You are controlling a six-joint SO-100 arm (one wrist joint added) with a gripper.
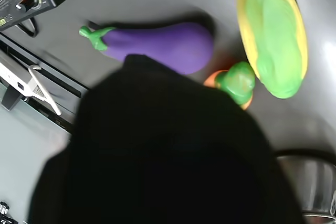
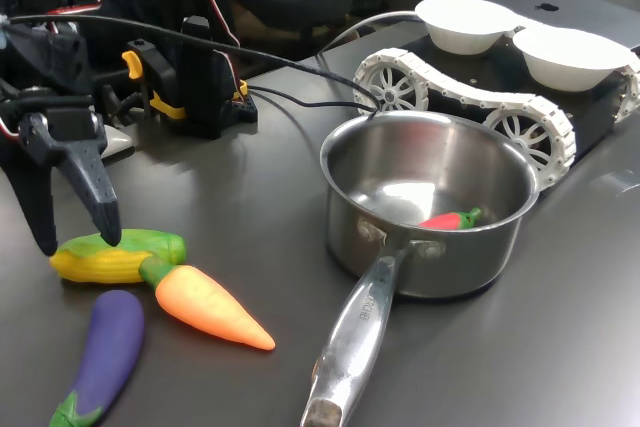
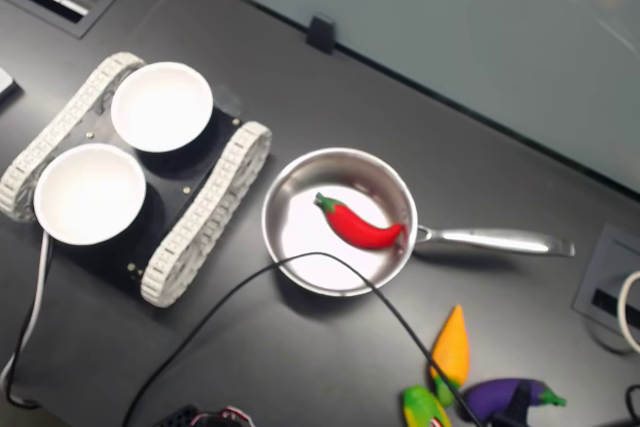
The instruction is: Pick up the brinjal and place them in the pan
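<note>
A dark grey table carried everything. The pan stood on it, its handle reaching toward the first exterior view's lower edge. Left of the pan in that view lay the carrot, with the corn cob just beyond it and the brinjal just beside it, nearer the camera. Behind the pan sat a tracked black base bearing two white bowls.

pincer cut off in second exterior view; pan partly hidden in wrist view
</note>
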